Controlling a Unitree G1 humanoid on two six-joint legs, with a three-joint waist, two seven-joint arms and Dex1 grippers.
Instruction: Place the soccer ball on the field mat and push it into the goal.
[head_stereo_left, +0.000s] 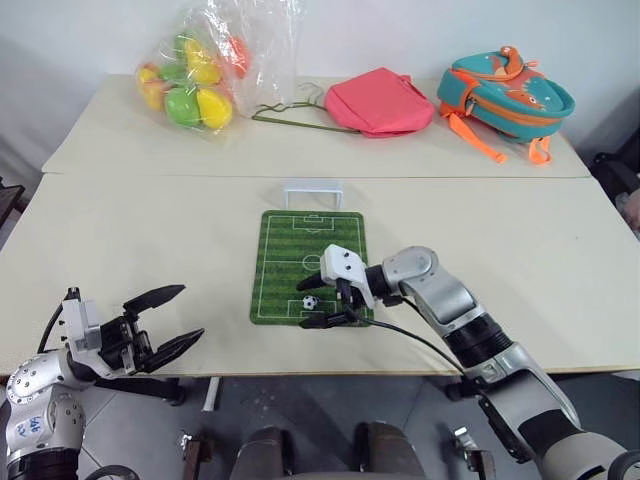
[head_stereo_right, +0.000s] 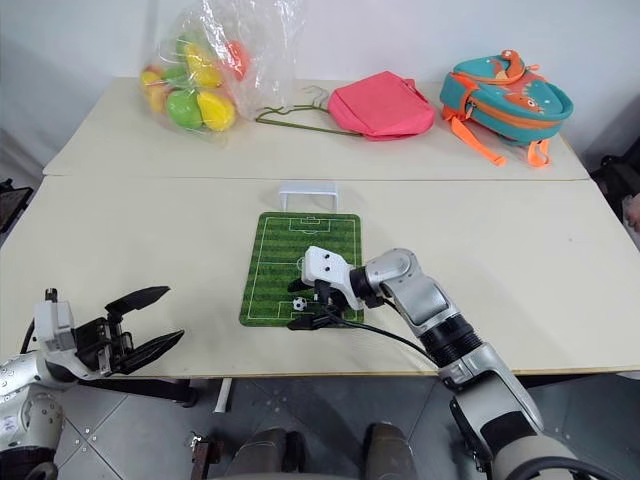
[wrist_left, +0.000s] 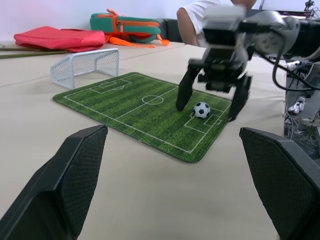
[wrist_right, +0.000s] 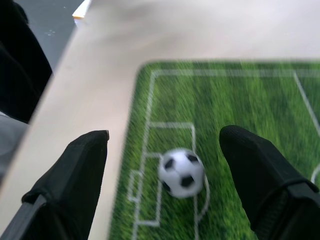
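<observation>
We see the soccer ball (head_stereo_left: 310, 302) lying on the field mat (head_stereo_left: 290, 250), in the printed goal box at the mat's near end, just below the middle of the frame. It sits between the two black fingers of the right pincer (head_stereo_left: 326, 298), which stand spread wide on either side of it; neither finger appears to touch the ball. In the left wrist view the ball (wrist_left: 202, 110) rests on the grass with a gap to each finger.

At the mat's far end, just past its edge, stands the goal (head_stereo_left: 313, 192), its opening toward the mat.

At the lower left of the frame the left pincer (head_stereo_left: 176, 316) hovers by the near edge of the tabletop (head_stereo_left: 120, 230), well apart from the mat, its fingers wide and holding nothing.

Along the top of the frame we find a clear bag of coloured toy fruit at upper left, a pink pouch (head_stereo_left: 380, 100) at centre, and a teal and orange backpack (head_stereo_left: 505, 95) at upper right.
</observation>
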